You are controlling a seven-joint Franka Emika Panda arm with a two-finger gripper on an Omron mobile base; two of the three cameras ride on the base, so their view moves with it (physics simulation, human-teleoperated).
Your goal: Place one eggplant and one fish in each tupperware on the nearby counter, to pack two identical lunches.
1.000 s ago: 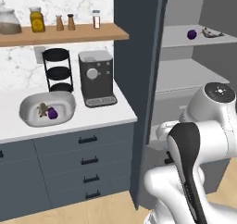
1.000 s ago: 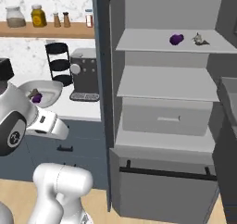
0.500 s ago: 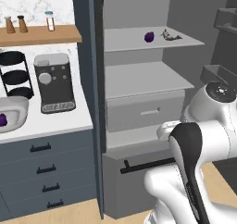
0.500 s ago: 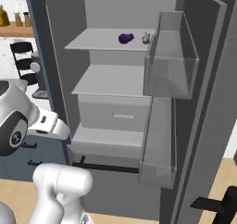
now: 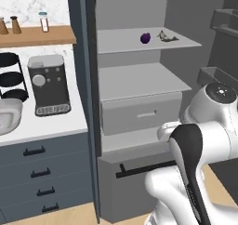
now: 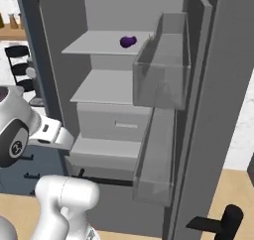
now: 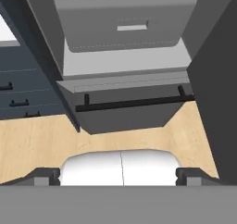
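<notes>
While spread wide, end effector (image 7: 118, 176) empty.

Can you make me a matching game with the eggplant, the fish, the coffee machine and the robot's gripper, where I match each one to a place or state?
Things:
1. eggplant
2. fish
3. coffee machine
4. gripper

Places or states:
A. on the white counter, left of the fridge
B. open, holding nothing
C. dark purple, on the top fridge shelf
D. grey, lying just right of the purple thing

Pairs: 1-C, 2-D, 3-A, 4-B
</notes>
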